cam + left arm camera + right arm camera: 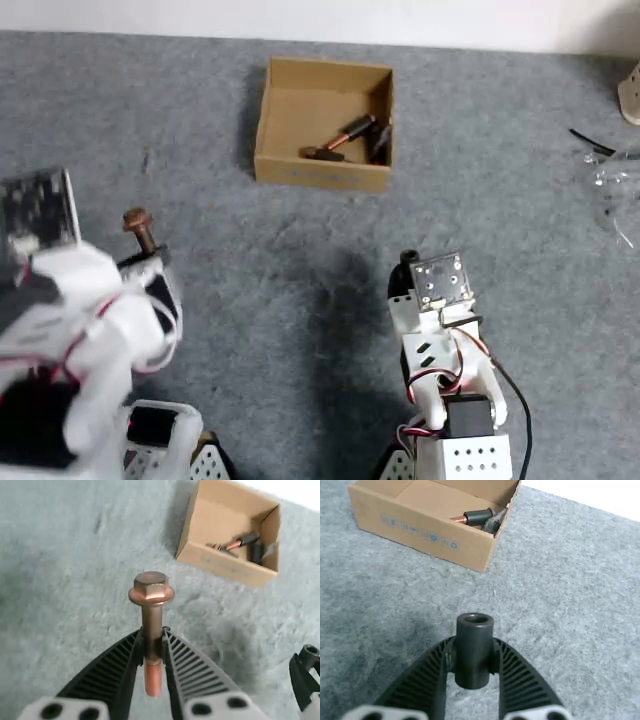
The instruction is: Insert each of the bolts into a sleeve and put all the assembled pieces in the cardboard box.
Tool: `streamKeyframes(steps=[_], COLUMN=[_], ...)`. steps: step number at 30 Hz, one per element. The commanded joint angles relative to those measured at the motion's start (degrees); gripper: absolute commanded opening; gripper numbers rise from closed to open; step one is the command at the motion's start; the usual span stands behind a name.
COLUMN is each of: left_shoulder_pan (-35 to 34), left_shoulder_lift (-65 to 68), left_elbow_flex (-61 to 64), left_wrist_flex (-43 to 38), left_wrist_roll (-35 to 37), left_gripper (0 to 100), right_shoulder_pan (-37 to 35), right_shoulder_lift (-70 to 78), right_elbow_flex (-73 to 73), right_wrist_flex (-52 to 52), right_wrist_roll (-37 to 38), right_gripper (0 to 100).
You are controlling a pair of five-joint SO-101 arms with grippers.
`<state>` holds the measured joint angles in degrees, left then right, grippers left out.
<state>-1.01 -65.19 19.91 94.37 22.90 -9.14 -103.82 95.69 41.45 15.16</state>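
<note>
Copper bolt (151,611) clamped by its shank in left gripper (152,632), head sticking out past the fingertips. Black sleeve (474,652) pinched in right gripper (473,644), open bore outward. Cardboard box (425,536) ahead of both grippers, well apart, assembled pieces (477,517) inside.

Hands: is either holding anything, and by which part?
Left hand grips a copper bolt by its shank, head free. Right hand grips a black sleeve around its side, open end free.
</note>
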Motion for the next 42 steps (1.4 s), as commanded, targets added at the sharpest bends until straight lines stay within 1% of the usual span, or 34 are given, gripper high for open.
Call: streamKeyframes(steps=[1,6,12,16,21,25,28,31,37,42], left_shoulder_pan=[0.57,0.92,1.1,1.1,4.09,4.0,4.0,3.65,-0.48,-0.57], left_shoulder_lift=[-12.0,-24.13,-37.05,-39.78,-39.43,-39.43,-39.43,-39.43,-39.43,-39.43], left_elbow_flex=[12.26,27.3,45.05,53.23,61.49,63.96,65.54,66.33,66.07,66.42], left_wrist_flex=[-9.49,-18.81,-34.99,-41.23,-50.02,-50.9,-50.81,-50.81,-50.81,-50.73], left_wrist_roll=[-1.32,-1.41,-1.41,-0.97,-0.97,-0.97,-0.97,-0.97,-0.97,-0.97], left_gripper=[0,0,0,0,0,0,0,0,0,0], right_shoulder_pan=[0.75,0.75,0.75,0.75,0.48,-1.36,-1.45,-1.63,-1.71,-1.71], right_shoulder_lift=[-0.57,-0.57,-0.57,-0.57,-0.57,-0.57,-0.57,-0.66,-0.66,-0.75], right_elbow_flex=[5.41,5.49,5.49,5.49,5.23,5.32,5.23,4.7,1.1,-2.86], right_wrist_flex=[-2.15,-2.07,-2.07,-2.07,-2.07,-1.98,-1.71,1.54,5.67,9.01], right_wrist_roll=[0.53,0.53,0.53,0.53,0.53,0.53,0.53,0.53,0.18,0.0], right_gripper=[0.5,0.5,0.5,0.5,0.5,0.5,0.5,0.5,0.5,0.5])
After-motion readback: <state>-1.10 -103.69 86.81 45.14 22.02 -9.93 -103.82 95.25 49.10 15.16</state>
